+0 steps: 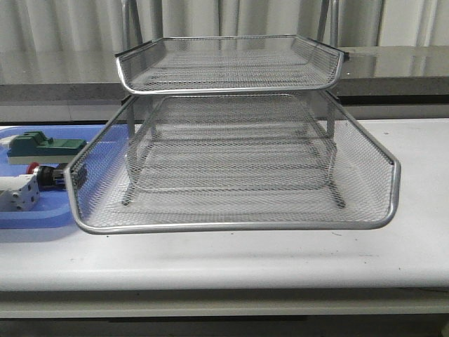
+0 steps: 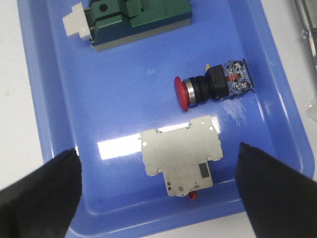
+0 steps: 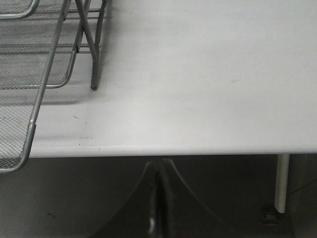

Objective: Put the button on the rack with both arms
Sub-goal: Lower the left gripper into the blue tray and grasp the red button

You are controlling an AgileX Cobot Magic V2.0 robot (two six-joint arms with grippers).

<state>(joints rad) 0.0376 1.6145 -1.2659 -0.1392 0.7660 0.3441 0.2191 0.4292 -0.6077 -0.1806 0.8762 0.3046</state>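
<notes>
Front view: white table (image 1: 231,256), grey curtain (image 1: 63,24) behind rack (image 1: 231,168).

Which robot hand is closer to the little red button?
The left. The left gripper hangs open over the blue tray holding the button. The right gripper is shut, off beyond the rack, no button near.

Lighting: even, bright overhead. My left wrist view shows white glare on the blue tray (image 2: 49,124); my fingertips (image 2: 42,191) blur dark. Rack (image 1: 231,225) casts soft shadow. Right wrist view dimmer below table (image 3: 208,74).
</notes>
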